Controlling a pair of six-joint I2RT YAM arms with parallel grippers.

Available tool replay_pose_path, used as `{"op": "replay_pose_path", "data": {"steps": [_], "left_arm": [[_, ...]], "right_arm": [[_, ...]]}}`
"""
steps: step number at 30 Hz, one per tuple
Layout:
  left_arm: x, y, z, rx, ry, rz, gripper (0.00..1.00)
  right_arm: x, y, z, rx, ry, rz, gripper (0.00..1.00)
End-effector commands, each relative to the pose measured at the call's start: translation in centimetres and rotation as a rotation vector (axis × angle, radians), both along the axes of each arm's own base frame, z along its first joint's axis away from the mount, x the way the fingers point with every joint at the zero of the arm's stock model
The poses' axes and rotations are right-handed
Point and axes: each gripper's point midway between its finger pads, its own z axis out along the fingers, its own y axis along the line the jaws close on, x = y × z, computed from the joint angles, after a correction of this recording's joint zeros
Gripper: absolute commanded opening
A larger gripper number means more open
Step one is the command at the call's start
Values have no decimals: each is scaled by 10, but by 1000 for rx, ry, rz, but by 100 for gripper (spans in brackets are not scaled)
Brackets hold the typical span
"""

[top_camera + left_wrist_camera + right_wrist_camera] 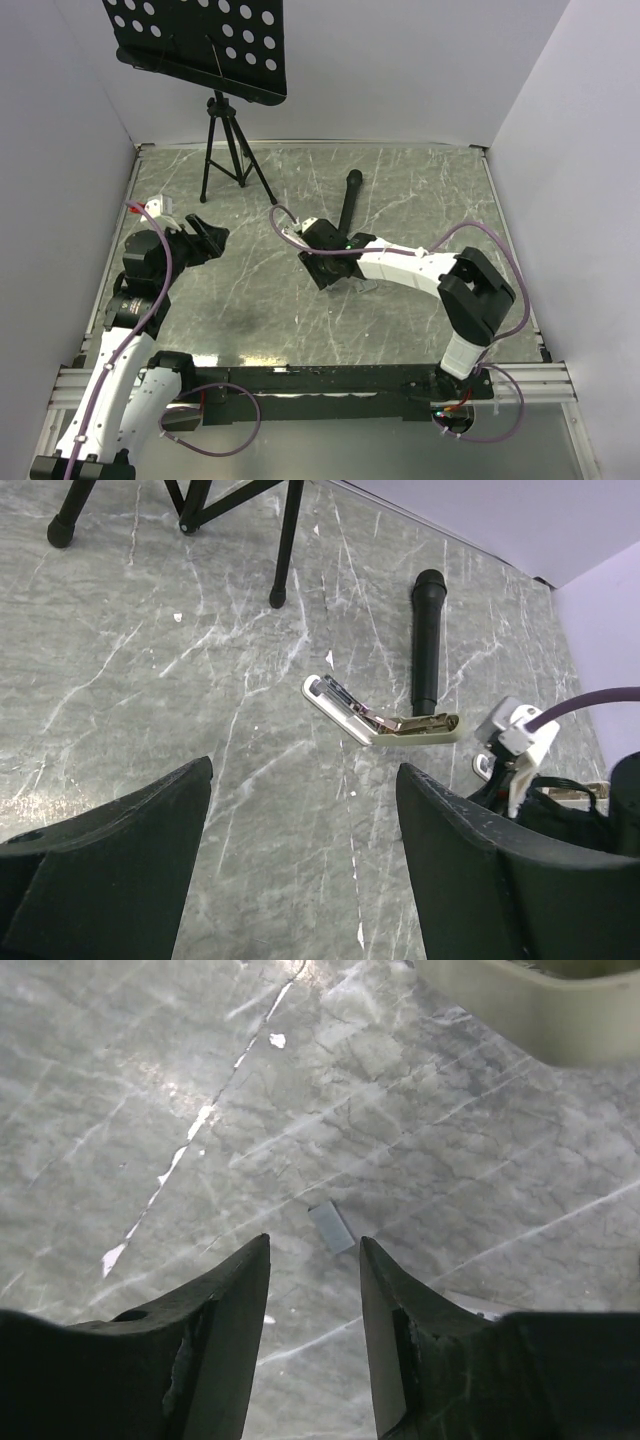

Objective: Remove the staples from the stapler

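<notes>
While the right arm is stretched low across the table (420, 190) toward the middle, wrist tipped down, the right gripper (314, 1248) hangs close over the marble with its fingers a little way apart and nothing between them. The small grey staple strip (331, 1229) lies flat just past the tips, not touching. The cream stapler (540, 1010) is a bit further out, hinged open beside a black microphone (427, 640). The left gripper (305, 770) hangs spread wide on the left side, well apart from the stapler.
</notes>
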Motion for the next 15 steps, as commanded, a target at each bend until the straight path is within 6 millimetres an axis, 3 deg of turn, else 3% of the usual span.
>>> {"op": "replay_pose_path", "data": {"steps": [1,15], "left_arm": [[2,2,23,-1,-57,12,79],[2,2,21,0,-51,12,79]], "right_arm": [[12,11,5,-3,-46,26,49],[10,8,-18,-45,-21,36,52]]}}
